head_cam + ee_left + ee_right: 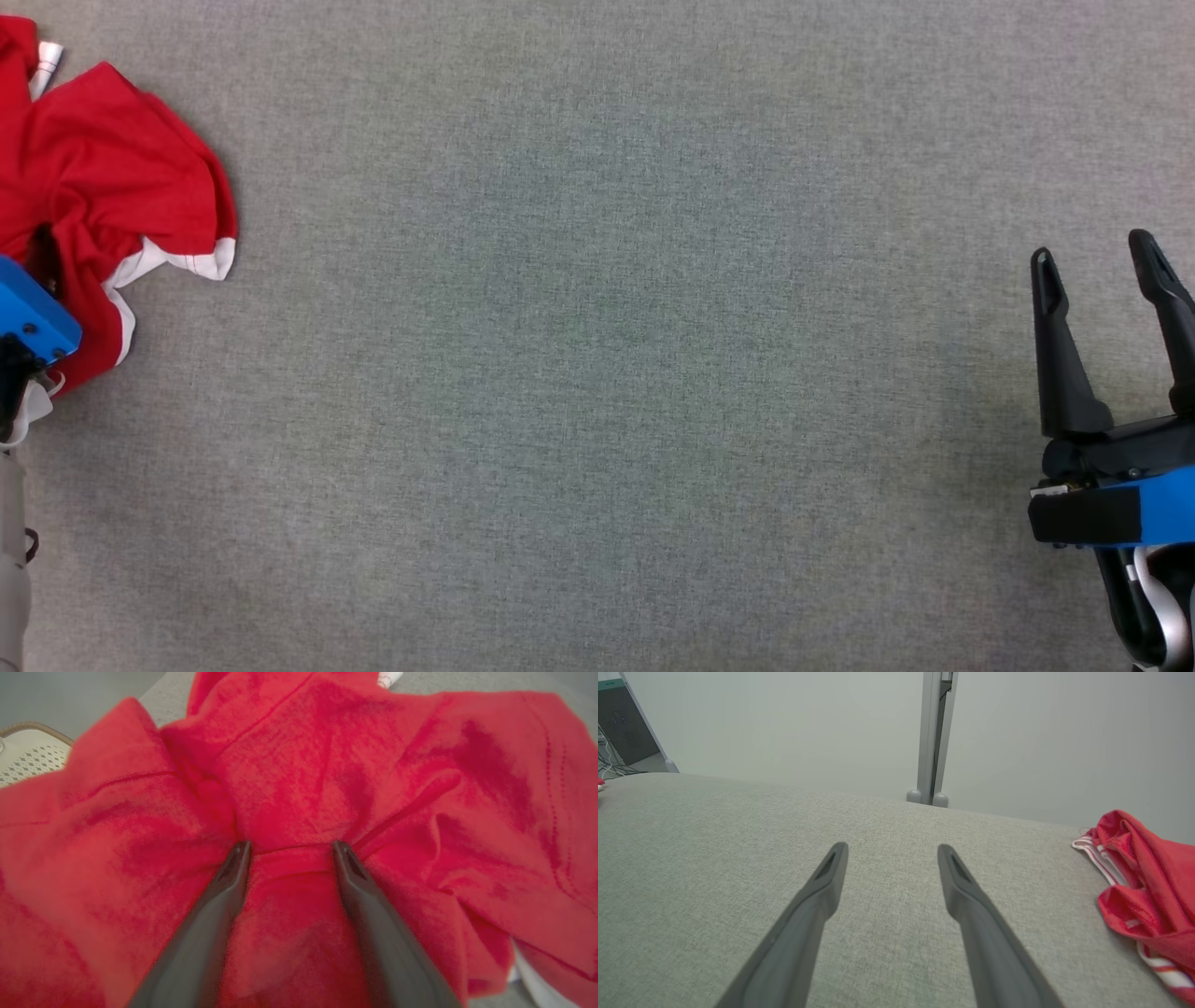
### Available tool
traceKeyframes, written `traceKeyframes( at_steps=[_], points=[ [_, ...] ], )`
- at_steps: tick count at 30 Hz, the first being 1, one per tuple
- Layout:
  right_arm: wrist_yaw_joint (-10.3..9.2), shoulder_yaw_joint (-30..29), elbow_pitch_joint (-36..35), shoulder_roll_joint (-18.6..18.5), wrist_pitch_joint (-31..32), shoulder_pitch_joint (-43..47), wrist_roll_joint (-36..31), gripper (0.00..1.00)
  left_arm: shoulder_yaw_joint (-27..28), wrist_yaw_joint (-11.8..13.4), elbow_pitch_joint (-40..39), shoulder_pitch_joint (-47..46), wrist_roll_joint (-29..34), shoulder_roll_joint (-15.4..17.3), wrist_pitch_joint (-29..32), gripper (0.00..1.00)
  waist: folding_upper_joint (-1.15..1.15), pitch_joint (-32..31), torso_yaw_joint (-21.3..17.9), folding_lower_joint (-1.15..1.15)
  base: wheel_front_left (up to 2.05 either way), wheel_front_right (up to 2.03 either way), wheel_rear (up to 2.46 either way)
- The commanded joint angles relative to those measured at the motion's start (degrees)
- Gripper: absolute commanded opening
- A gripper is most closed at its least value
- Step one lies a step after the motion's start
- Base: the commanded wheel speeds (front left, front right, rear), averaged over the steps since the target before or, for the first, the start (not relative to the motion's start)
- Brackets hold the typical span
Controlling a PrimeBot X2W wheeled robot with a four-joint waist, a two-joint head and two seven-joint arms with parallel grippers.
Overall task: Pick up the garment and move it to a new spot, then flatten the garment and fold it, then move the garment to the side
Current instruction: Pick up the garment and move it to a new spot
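Observation:
The garment (112, 159) is a crumpled red shirt with white trim, lying at the far left of the grey table. My left arm's blue wrist housing (33, 322) sits over its near edge, and the fingers are hidden there. In the left wrist view the left gripper (292, 847) is open, its tips pressed into the red cloth (299, 765) with a raised fold between them. My right gripper (1092, 250) hangs open over bare table at the far right, with nothing between its fingers (892, 848).
The grey fabric tabletop (597, 373) stretches wide between both arms. Another red cloth with white striped trim (1153, 877) lies to the right of my right gripper. A pale perforated basket (28, 751) stands beyond the garment. A grey post (934, 737) rises behind the table.

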Motion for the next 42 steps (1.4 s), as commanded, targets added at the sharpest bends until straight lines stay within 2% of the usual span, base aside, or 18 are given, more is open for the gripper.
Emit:
traceKeyframes(
  at_steps=[1, 5, 12, 17, 21, 24, 30, 37, 42],
  points=[
    [0.01, 0.26, 0.16, 0.05, -0.13, -0.44, -0.12, 1.00, -0.78, 0.02, 2.13, 1.80, -0.19, -1.47, 0.83, 0.00, 0.00, -0.38, -0.24, 0.00, 0.00, 0.00, 0.00],
    [0.01, 0.49, 0.99, 0.43, -0.56, -0.08, 0.17, 1.00, -1.24, 0.18, 1.49, 1.03, 0.68, -0.58, -2.02, 0.00, 0.00, -1.71, -0.78, 0.00, 0.00, 0.00, 0.00],
    [0.01, 0.64, 3.44, 1.74, -1.95, 0.54, 0.56, 1.00, -3.03, 0.85, -1.94, -2.20, 4.14, 1.75, -10.77, 0.00, 0.00, -5.69, -2.14, 0.00, 0.00, 0.00, 0.00],
    [0.01, 1.15, 5.79, 3.09, -3.48, 1.08, 0.97, 1.00, -5.19, 0.73, -6.18, -4.64, 7.23, 2.51, -17.50, 0.00, 0.00, -9.75, -4.04, 0.00, 0.00, 0.00, 0.00],
    [0.01, 1.61, 7.29, 3.91, -4.21, 1.84, 1.19, 1.00, -7.19, 0.22, -9.40, -6.45, 9.01, 2.37, -19.79, 0.00, 0.00, -12.29, -5.61, 0.00, 0.00, 0.00, 0.00],
    [0.01, 2.26, 8.76, 4.72, -5.01, 2.26, 1.57, 1.00, -9.14, 0.01, -13.57, -8.18, 10.45, 1.58, -20.80, 0.00, 0.00, -14.49, -7.57, 0.00, 0.00, 0.00, 0.00],
    [0.01, 3.56, 11.24, 6.03, -6.64, 3.27, 2.48, 1.00, -13.27, -0.62, -23.21, -11.94, 12.15, -0.11, -19.15, 0.00, 0.00, -17.09, -12.77, 0.00, 0.00, 0.00, 0.00],
    [0.01, 4.52, 13.86, 6.96, -8.53, 4.16, 3.48, 1.00, -18.25, -0.57, -33.05, -14.06, 13.28, -4.89, -16.15, 0.00, 0.00, -18.04, -18.72, 0.00, 0.00, 0.00, 0.00],
    [0.01, 5.21, 15.20, 7.16, -9.54, 4.28, 4.03, 1.00, -22.18, 0.02, -36.84, -10.60, 13.83, -8.41, -14.52, 0.00, 0.00, -18.19, -21.37, 0.00, 0.00, 0.00, 0.00]
  ],
)
